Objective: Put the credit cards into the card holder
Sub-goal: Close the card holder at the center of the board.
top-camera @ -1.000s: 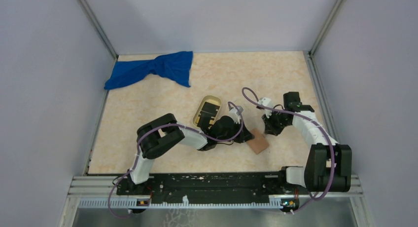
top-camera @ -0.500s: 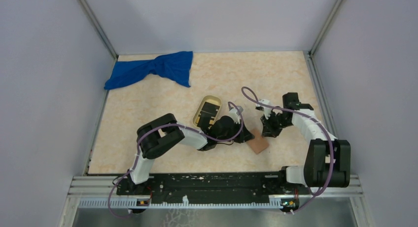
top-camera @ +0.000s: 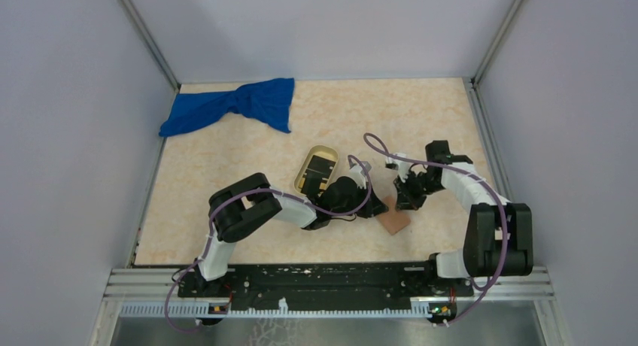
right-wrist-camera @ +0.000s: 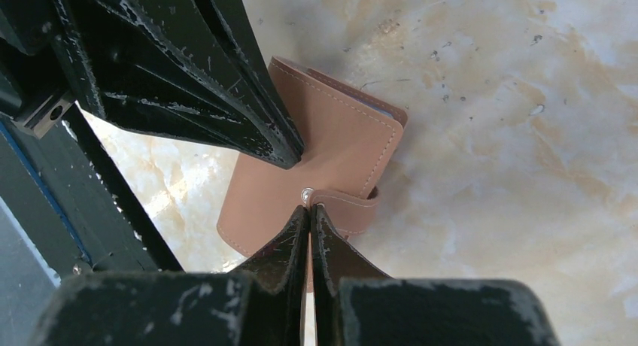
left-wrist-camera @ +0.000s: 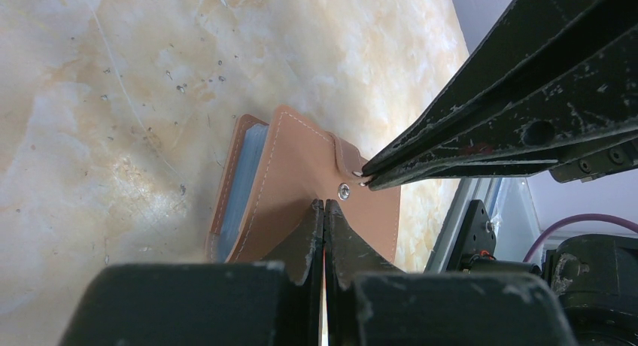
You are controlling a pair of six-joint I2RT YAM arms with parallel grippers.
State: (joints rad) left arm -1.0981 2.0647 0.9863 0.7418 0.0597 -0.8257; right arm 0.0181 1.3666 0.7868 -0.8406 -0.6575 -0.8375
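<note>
The card holder (left-wrist-camera: 297,165) lies closed on the worktop (left-wrist-camera: 113,75), between the two arms and near the front edge. It is a small folded wallet of smooth reddish-brown leather-like material with pale stitching along its edges. At its open side, thin blue-grey inner leaves show. A short strap (right-wrist-camera: 346,210) with a round metal snap (left-wrist-camera: 344,190) wraps over one edge.

The left claw (left-wrist-camera: 325,210) is pressed together, and its narrow black tips rest on the flat cover. The right claw (right-wrist-camera: 310,210) is also pressed together, with its scratched tips right at the snap. I cannot tell if it pinches the strap.

The worktop is beige and marbled, with small dark specks. A black card (top-camera: 320,168) lies in the oval tan tray (top-camera: 305,164) behind the left arm. A crumpled blue cloth (top-camera: 233,109) lies at the far left.
</note>
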